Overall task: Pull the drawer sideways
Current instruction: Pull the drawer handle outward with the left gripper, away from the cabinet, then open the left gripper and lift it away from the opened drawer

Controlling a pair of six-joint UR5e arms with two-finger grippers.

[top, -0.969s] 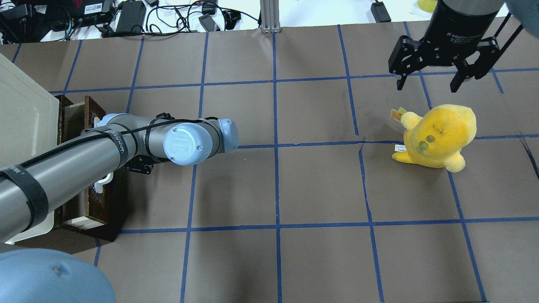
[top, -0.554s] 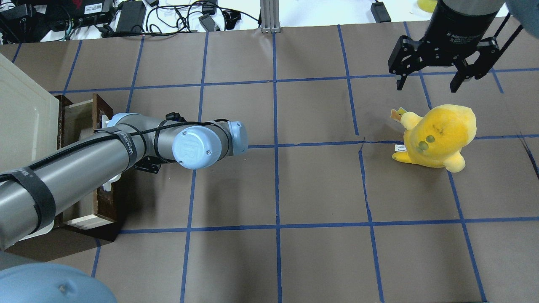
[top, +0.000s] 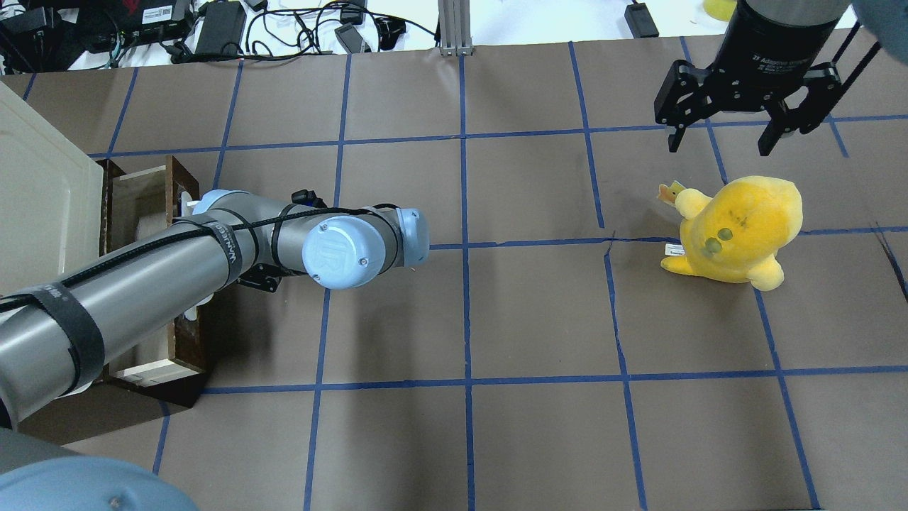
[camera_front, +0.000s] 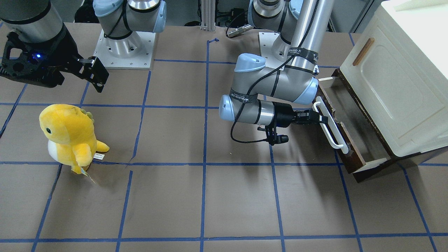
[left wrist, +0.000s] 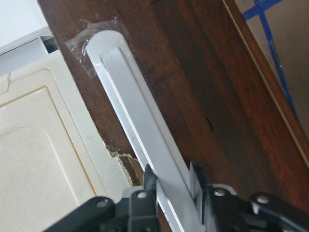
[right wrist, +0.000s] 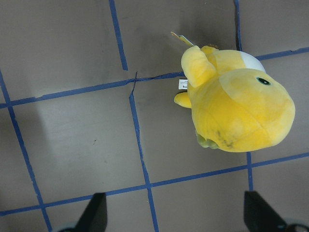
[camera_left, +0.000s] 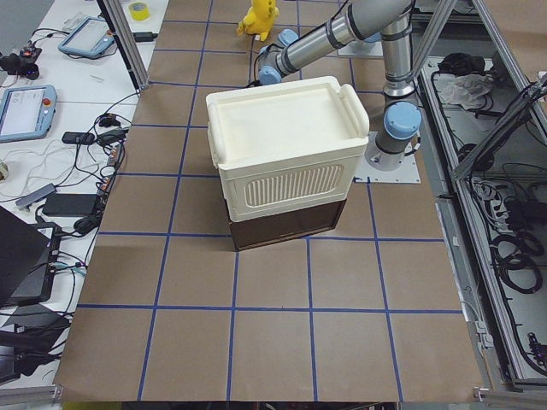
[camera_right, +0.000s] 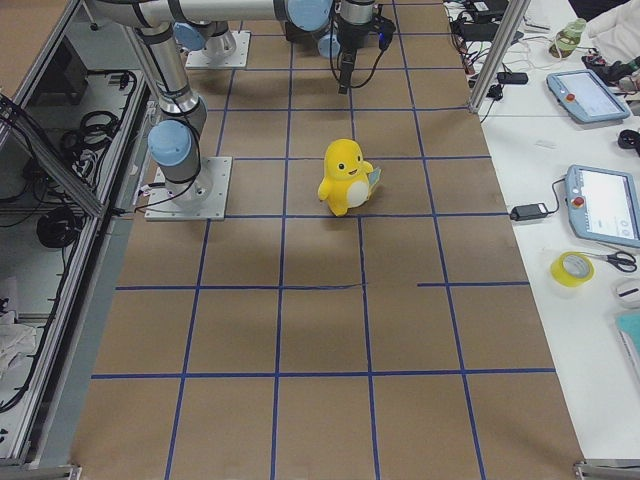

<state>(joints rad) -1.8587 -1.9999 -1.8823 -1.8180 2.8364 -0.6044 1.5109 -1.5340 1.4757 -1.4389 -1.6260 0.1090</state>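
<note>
The drawer point(camera_front: 350, 115) stands partly out from under the cream cabinet point(camera_front: 392, 87). It has a dark brown front and a long white bar handle point(camera_front: 330, 126). My left gripper point(camera_front: 320, 119) is shut on the middle of that handle. In the left wrist view its fingers point(left wrist: 149, 181) clamp the white bar point(left wrist: 140, 140) from both sides. In the overhead view my left arm covers most of the drawer point(top: 138, 199). My right gripper point(top: 720, 138) is open and empty, hovering far from the drawer.
A yellow plush toy point(top: 738, 227) stands on the brown table under my right gripper and shows in the right wrist view point(right wrist: 236, 106). The cabinet point(top: 42, 199) stands at the table's left end. Cables and devices lie beyond the far edge.
My left arm has moved right in the overhead view, and the drawer has slid further out of the cabinet with it. The right arm and the plush toy have not moved.
</note>
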